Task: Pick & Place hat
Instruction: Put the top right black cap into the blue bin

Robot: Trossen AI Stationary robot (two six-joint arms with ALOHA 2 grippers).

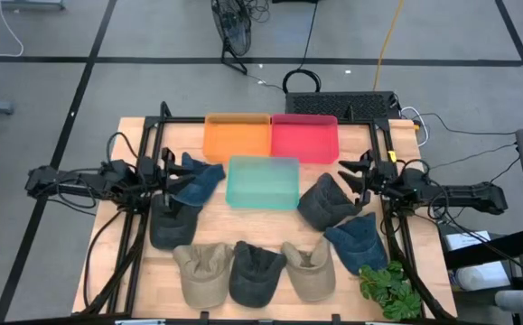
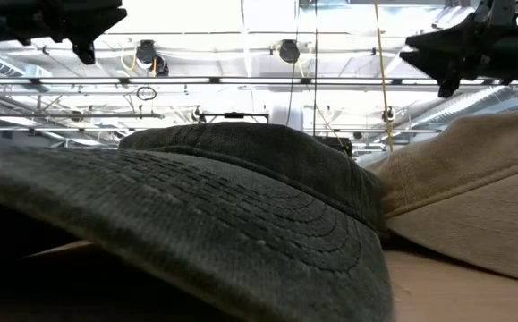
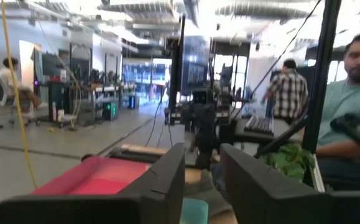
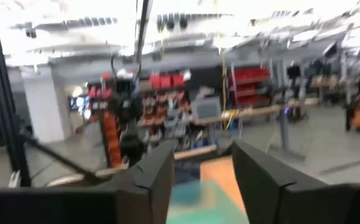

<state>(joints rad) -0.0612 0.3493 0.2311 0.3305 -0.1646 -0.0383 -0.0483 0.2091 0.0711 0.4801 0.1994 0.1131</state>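
1. Over the table's left edge, the left gripper hangs raised, fingers spread w/ a clear gap in its wrist view, holding nothing. It sits just by the navy hat and above the dark hat.
2. Right gripper mirrors it at the right edge, also spread and empty, near the grey hat; blue hat lies just below that in the high view.
3. Front row: tan hat, black hat, khaki hat, touching side by side. Plant at the front right corner.
4. Bins: orange bin and red bin side by side at the back, teal bin just in front, between the arms. All look empty.
5. Judgement: no hat picked yet; step in hand = choose a hat and descend. Task doesn't say which bin.
6. To do it well, prob:
   - go for the nearest hat per arm (navy for left, grey for right) so no reach across;
   - keep fingers wide, come straight down on the crown or brim edge, pinch a fold of fabric, not the flat top;
   - lift high enough that the brim clears neighbours, since hats overlap or touch;
   - move one arm at a time over the teal bin to avoid a clash.
7. Risk: soft fabric may slip or drag an adjoining hat.
8. Low view is mostly blocked by a hat brim, so no help for grip depth.
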